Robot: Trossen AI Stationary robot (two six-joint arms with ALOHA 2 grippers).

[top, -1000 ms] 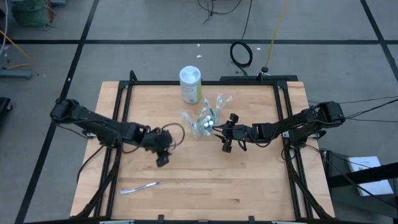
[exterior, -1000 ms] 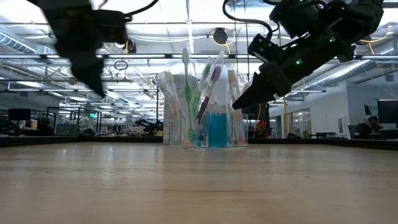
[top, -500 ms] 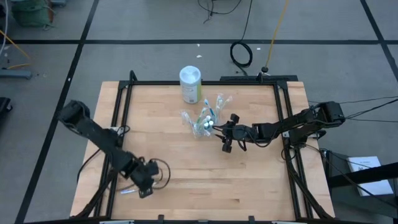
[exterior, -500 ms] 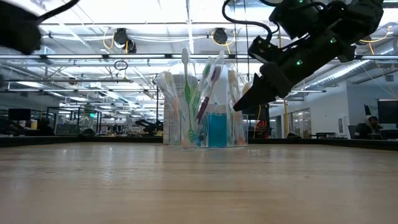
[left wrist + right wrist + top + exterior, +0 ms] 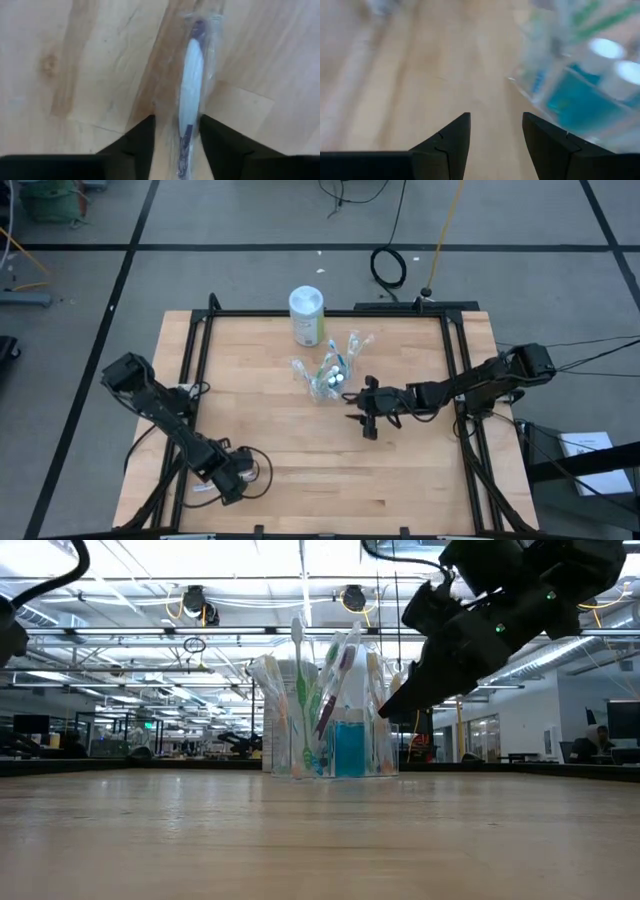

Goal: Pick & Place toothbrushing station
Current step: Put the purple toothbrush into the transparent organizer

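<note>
**Left claw over the loose toothbrush**

My left claw (image 5: 176, 145) sits low on the tabletop (image 5: 300, 440), well away from the clear cup (image 5: 325, 380), its fingers (image 5: 135, 142) parted on either side of a wrapped toothbrush (image 5: 191, 85) lying flat; they have not closed on it. The cup stands upright beside the white canister (image 5: 306, 316), packed with toothbrushes and teal bottles. My right claw (image 5: 362, 418) hangs just beside the cup, fingers apart, holding nothing.

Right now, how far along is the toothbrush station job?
Done: most brushes and the teal bottles stand in the clear cup. In hand: the left gripper straddles the wrapped toothbrush lying on the table, not gripped. Left: lift it into the cup. The right gripper is moving beside the cup.
</note>
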